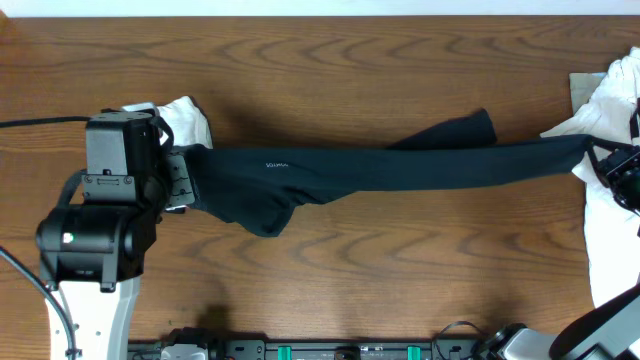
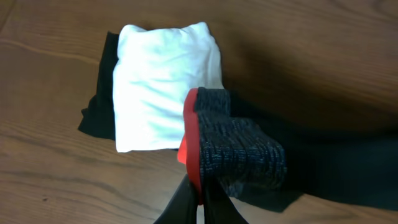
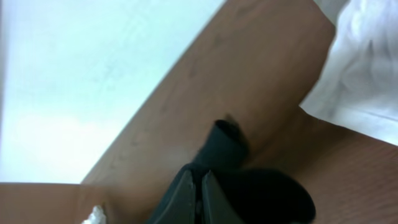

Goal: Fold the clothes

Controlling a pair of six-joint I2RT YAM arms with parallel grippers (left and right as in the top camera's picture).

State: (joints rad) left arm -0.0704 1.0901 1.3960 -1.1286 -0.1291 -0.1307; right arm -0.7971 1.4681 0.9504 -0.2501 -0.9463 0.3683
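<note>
Jaws of our left gripper [image 2: 200, 198] pinch the trousers' [image 1: 400, 166] waistband [image 2: 239, 146]; our right gripper [image 3: 198, 190] clamps their leg end. Trousers stretch between both across the table [image 1: 350, 70]; we see a folded white garment [image 2: 161, 81] just beyond the waistband.

Overhead, the left arm [image 1: 100, 215] covers part of the trousers' [image 1: 400, 168] waistband [image 1: 180, 178]; the edge crops the right tool [image 1: 600, 158].

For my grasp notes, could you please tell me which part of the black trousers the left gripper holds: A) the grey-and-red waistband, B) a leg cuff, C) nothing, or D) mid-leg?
A: the left wrist view shows the left gripper shut on the grey-and-red waistband of the black trousers, beside a folded white garment.
</note>
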